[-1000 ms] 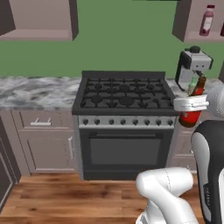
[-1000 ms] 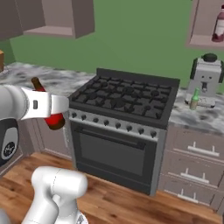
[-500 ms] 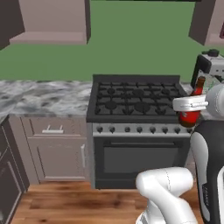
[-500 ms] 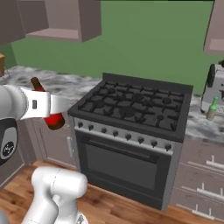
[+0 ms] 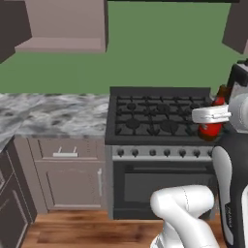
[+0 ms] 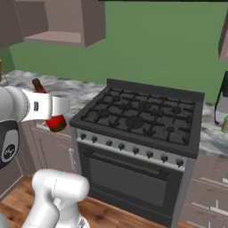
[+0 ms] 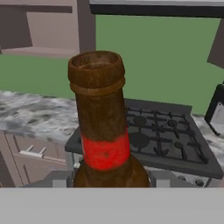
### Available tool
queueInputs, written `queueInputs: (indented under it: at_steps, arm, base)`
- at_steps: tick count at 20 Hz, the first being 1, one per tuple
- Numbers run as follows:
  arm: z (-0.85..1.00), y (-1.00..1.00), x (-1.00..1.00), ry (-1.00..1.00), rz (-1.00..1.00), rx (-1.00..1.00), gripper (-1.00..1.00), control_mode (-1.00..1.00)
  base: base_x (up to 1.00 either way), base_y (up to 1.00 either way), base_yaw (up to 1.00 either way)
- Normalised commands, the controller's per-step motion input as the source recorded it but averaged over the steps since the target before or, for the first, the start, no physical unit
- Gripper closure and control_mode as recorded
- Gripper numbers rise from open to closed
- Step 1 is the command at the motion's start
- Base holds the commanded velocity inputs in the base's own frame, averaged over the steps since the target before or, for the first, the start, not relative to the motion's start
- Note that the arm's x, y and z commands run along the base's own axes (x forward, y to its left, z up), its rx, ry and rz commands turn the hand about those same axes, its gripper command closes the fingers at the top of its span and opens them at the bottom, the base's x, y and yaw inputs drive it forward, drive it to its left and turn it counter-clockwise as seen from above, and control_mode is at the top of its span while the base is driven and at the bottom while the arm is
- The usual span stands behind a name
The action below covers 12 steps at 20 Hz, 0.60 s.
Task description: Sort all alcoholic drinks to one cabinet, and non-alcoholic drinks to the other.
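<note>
Held item: amber-brown bottle [image 7: 104,131] with a red label, one of the alcoholic drinks; long neck, open rimmed mouth.
Location: carried in the air in front of the stove [image 5: 160,116], clear of the desk [image 5: 53,114]; in the left base view it hangs at the stove's right front corner, in the right base view [image 6: 51,113] off the stove's left front.
Pincer state: pincer [image 5: 209,116] closed on the bottle's upper body, a finger block on each side of the shoulder in the hand view.
Long axis: neck to base; roughly upright, neck up and tilted somewhat, mouth pointing up and slightly off vertical.
Handling (judgement): looks like glass, so rigid, smooth, likely slippery and breakable if dropped; moderate weight, mostly low in the body.
Grip point (judgement): the wide body below the shoulder is the right place; the neck is thin and would let it swing.
Destination: wall cabinet [image 5: 65,26] above the desk, open-fronted by the look of it.
Caution: keep the neck up during travel; knock against a cabinet edge is the main risk.
</note>
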Motion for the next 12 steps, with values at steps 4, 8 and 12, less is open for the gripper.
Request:
queueInputs:
  at_steps: [4, 8, 12]
  arm:
    - [0.00, 0.00, 0.00, 0.00, 0.00, 0.00, 1.00, 1.00]
    - [0.00, 0.00, 0.00, 0.00, 0.00, 0.00, 1.00, 1.00]
    - [0.00, 0.00, 0.00, 0.00, 0.00, 0.00, 1.00, 1.00]
  base:
    - [0.52, 0.35, 0.00]
    - [0.50, 0.37, 0.00]
    - [0.47, 0.35, 0.00]
